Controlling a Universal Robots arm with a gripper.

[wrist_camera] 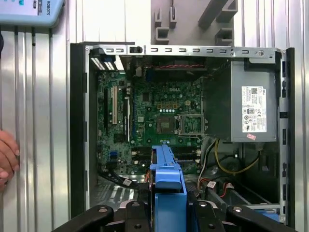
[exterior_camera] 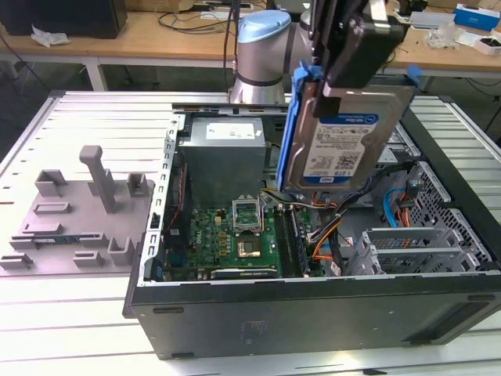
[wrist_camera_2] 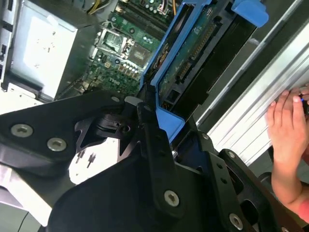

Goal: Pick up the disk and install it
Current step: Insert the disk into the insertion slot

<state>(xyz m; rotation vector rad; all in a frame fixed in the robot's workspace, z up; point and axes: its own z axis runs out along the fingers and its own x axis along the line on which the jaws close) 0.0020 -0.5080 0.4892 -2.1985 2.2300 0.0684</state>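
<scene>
The gripper (exterior_camera: 344, 82) holds the disk (exterior_camera: 344, 137) in the air above the open computer case (exterior_camera: 313, 313), clear of everything inside it. The disk's long axis stands nearly upright, its top leaning a little toward the exterior view's right, with one short end pointing down into the case and the other up at the gripper. Its white-and-blue labelled face is turned toward the near side of the scene. In the second wrist view the opposite face, with its green circuit board (wrist_camera_2: 193, 53), looks the other way. The blue carrier rail (exterior_camera: 291, 133) runs along the long edge on the exterior view's left, and a blue end tab (exterior_camera: 413, 74) sticks out at the upper right corner.

The black fingers (wrist_camera_2: 147, 130) are clamped on the upper end of the disk, pressing on its two broad faces. In the first wrist view the disk (wrist_camera: 167, 169) is seen edge-on.

Below its lower end lie the motherboard (exterior_camera: 235, 235) and a bundle of cables (exterior_camera: 329, 227). The grey drive cage (exterior_camera: 407, 251) sits to the exterior view's right and the power supply (exterior_camera: 223, 157) at the far side. A grey fixture plate (exterior_camera: 78, 211) lies on the ribbed metal table (exterior_camera: 94, 110), left of the case. A person's hand (wrist_camera_2: 287, 125) rests on the table beside the case.
</scene>
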